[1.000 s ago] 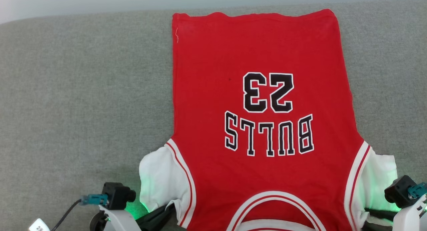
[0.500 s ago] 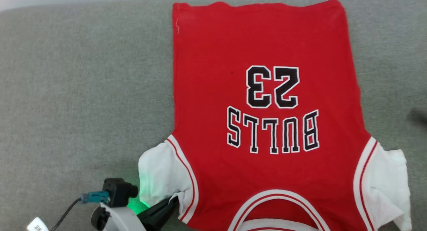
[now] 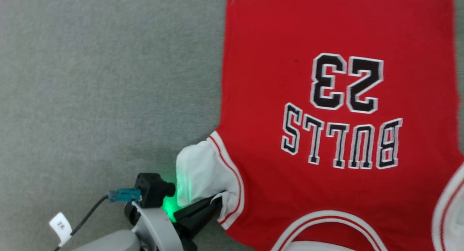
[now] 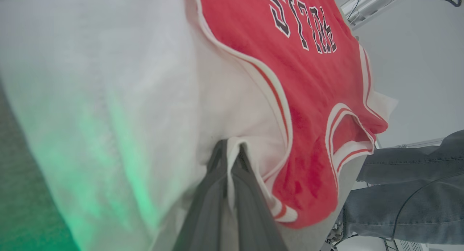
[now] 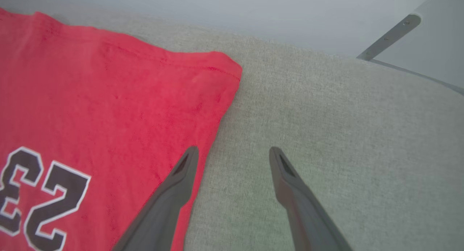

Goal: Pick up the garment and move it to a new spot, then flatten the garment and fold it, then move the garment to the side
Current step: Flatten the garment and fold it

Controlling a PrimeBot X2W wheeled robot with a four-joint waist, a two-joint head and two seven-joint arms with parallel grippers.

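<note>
The garment (image 3: 326, 109) is a red jersey with a black number 23, lying flat on a grey cloth surface, collar toward me. My left gripper (image 3: 216, 204) is shut on the hem of its white left sleeve (image 3: 197, 171), low in the head view. In the left wrist view the dark fingers (image 4: 217, 193) pinch a fold of white cloth of the garment (image 4: 308, 84). My right gripper (image 5: 233, 153) is open and holds nothing. It hovers over the grey surface beside the garment's (image 5: 108, 98) far right hem corner, its left finger over the red edge.
The grey fabric surface (image 3: 101, 80) stretches wide to the left of the jersey. A person's leg in blue jeans (image 4: 409, 193) stands beyond the surface's near edge in the left wrist view. A pale wall and a metal bracket (image 5: 391, 35) lie past the far edge.
The head camera has swung, so the whole picture shifted right and slightly up. My right gripper let go of the right sleeve and left the head view. My left gripper still holds the left sleeve.
</note>
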